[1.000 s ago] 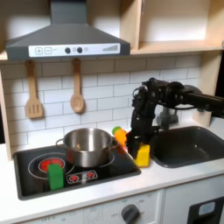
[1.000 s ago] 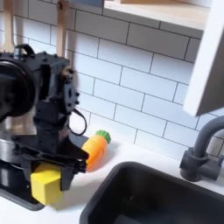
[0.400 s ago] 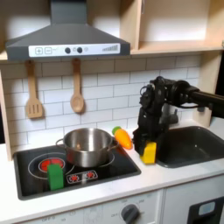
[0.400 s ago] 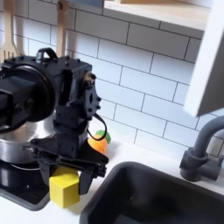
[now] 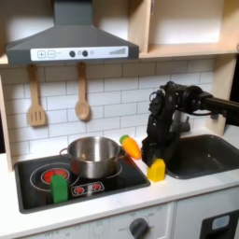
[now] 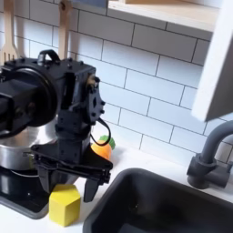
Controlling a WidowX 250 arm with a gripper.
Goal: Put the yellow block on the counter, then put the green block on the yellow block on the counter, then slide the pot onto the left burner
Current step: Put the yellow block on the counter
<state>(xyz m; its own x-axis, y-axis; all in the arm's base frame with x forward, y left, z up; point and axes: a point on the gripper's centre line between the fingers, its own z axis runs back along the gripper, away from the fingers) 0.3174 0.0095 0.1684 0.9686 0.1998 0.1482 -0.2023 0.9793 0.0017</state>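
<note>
**Yellow block on the counter strip, tool spread above it**

We see the yellow block (image 5: 157,170) sitting on the counter (image 5: 177,191) in the narrow strip between the black cooktop (image 5: 79,182) and the dark sink (image 5: 207,154). In the second exterior view the block (image 6: 65,205) sits low in frame, just off the cooktop's corner and close to the sink rim (image 6: 136,187).

The tool (image 6: 68,179) hangs right above the block, fingers (image 6: 93,187) spread wide, one on each side of the block's top. We think they sit just clear of it, but contact is hard to judge at this resolution. In the first exterior view the tool (image 5: 154,154) sits directly over the block, with the arm reaching in from the first exterior view's right.

The pot (image 5: 93,156) stands at the cooktop's back, mostly over the burner on the first exterior view's right, handles out to the sides. The green block (image 5: 59,188) stands upright just in front of the left burner (image 5: 51,174), near the cooktop's front edge. An orange carrot toy (image 5: 131,147) lies just beside the pot, close to the arm; in the second exterior view it (image 6: 104,146) peeks from behind the tool.

Open room: counter in front of the cooktop and ahead of the sink is free. The strip holding the yellow block is tight, edges on both sides.
</note>
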